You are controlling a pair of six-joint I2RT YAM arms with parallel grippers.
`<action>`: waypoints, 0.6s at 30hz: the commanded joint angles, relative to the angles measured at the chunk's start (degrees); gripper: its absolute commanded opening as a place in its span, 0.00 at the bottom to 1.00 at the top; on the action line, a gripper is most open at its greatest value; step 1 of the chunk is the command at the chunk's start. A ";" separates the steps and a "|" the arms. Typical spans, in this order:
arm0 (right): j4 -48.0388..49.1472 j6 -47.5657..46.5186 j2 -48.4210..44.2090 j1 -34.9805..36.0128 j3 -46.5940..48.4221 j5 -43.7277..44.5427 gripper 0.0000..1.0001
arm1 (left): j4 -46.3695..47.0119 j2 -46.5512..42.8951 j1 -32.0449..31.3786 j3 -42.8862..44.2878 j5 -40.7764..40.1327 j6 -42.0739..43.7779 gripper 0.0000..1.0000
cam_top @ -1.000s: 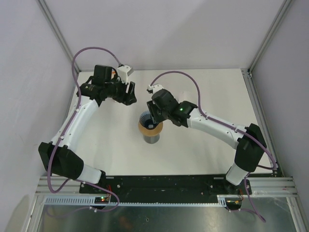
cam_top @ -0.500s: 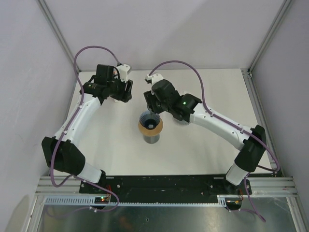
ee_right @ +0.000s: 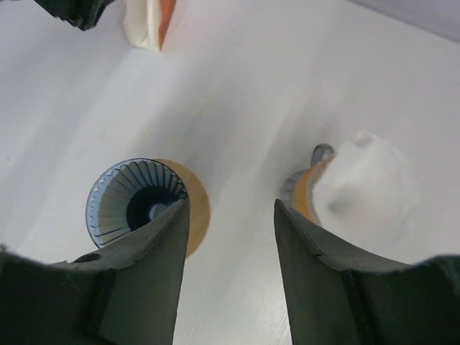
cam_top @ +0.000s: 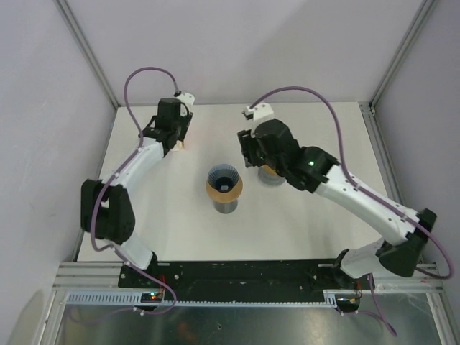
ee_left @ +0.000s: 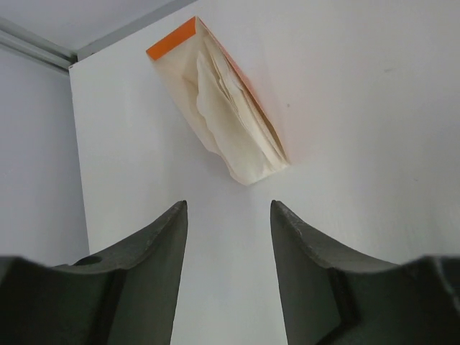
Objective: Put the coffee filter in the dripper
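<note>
Spanning the whole enclosure, one white counter (cam_top: 316,215) carries two arms bolted at its near edge. The left arm (cam_top: 133,169) stretches along the left side toward the far left corner, wrist pitched down. The right arm (cam_top: 352,194) sweeps in from the right, elbow bent, its wrist above the counter's middle. Two grey-based brewers stand near the centre: one blue-grey ribbed dripper (cam_top: 224,180) on a round wooden collar (ee_right: 195,208), its ribbed inside in plain view, and to its right a second stand (cam_top: 272,175), partly under the right wrist. One white crumpled coffee filter (ee_right: 363,183) sits atop that second stand, apart from the ribbed dripper. One orange-backed pack of cream filters (ee_left: 230,118) lies flat near the far left corner. The left gripper (ee_left: 228,208) hovers just short of the pack, fingers parted at a middling gap, nothing between them. The right gripper (ee_right: 230,205) hangs above the space between dripper and second stand, likewise half spread and holding nothing.
</note>
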 commanded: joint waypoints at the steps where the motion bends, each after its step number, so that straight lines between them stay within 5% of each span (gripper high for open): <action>1: 0.63 -1.33 -6.69 -1.15 -3.59 5.17 0.58 | 6.23 5.70 1.35 6.25 -5.36 1.07 0.53; 9: -1.07 -2.51 -15.40 -4.24 -8.54 7.81 0.80 | 6.16 14.71 3.77 14.65 -4.31 0.47 0.47; 18: -2.31 -2.82 -17.87 -5.76 -11.96 9.39 0.81 | 5.90 20.99 6.36 20.30 0.30 -1.74 0.39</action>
